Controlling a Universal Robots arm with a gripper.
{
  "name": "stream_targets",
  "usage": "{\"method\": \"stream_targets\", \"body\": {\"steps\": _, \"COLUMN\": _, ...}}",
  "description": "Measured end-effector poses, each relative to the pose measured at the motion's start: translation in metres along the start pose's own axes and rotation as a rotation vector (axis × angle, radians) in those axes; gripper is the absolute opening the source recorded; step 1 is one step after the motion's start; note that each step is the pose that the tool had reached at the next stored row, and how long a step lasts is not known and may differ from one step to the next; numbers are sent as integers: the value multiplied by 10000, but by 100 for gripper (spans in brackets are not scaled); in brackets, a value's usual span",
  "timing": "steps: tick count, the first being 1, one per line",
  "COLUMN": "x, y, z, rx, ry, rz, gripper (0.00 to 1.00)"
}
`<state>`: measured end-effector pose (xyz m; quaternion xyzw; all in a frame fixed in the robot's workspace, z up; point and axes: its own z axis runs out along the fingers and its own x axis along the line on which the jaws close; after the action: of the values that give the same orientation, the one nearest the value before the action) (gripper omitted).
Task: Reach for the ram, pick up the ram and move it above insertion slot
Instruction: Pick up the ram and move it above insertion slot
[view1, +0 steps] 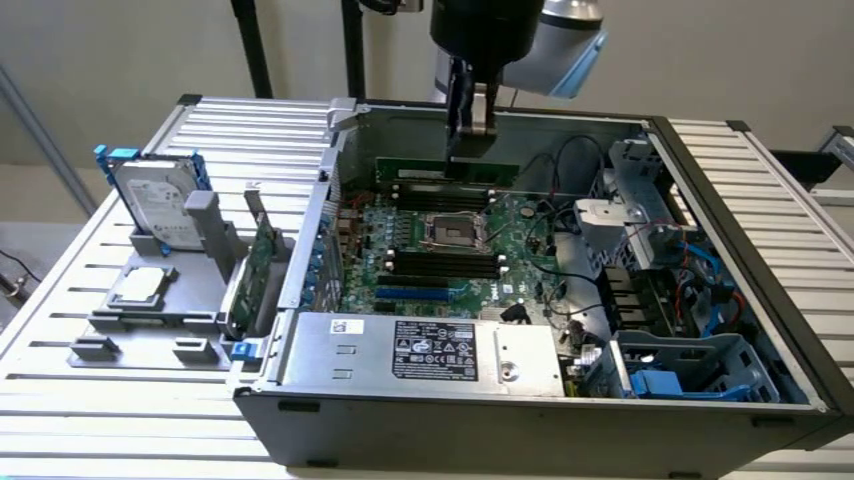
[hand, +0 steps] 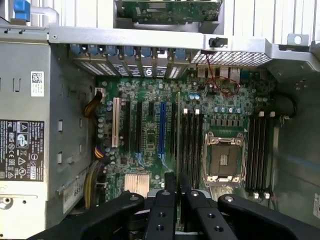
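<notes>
My gripper hangs over the open computer case and is shut on the ram, a long green stick held level above the motherboard. In the wrist view the black fingers clamp the ram, which shows edge-on as a thin line. It runs parallel to the black insertion slots and lies just beside them, on the side of the blue slot. A second group of black slots sits beyond the processor socket. The same slots show as.
The case walls ring the board. A power supply fills the near corner; cables and a drive cage crowd the exterior view's right. Outside the case, a fixture holds a hard drive and a green expansion card.
</notes>
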<state>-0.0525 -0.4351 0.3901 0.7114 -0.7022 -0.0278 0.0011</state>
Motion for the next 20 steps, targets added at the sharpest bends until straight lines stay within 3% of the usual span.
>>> {"method": "stream_targets", "body": {"steps": 12, "x": -159, "y": -31, "z": 102, "rx": 10, "ry": -9, "rz": 228, "gripper": 14}}
{"method": "stream_targets", "body": {"steps": 20, "x": -170, "y": -35, "z": 109, "rx": 12, "ry": -12, "rz": 292, "gripper": 14}}
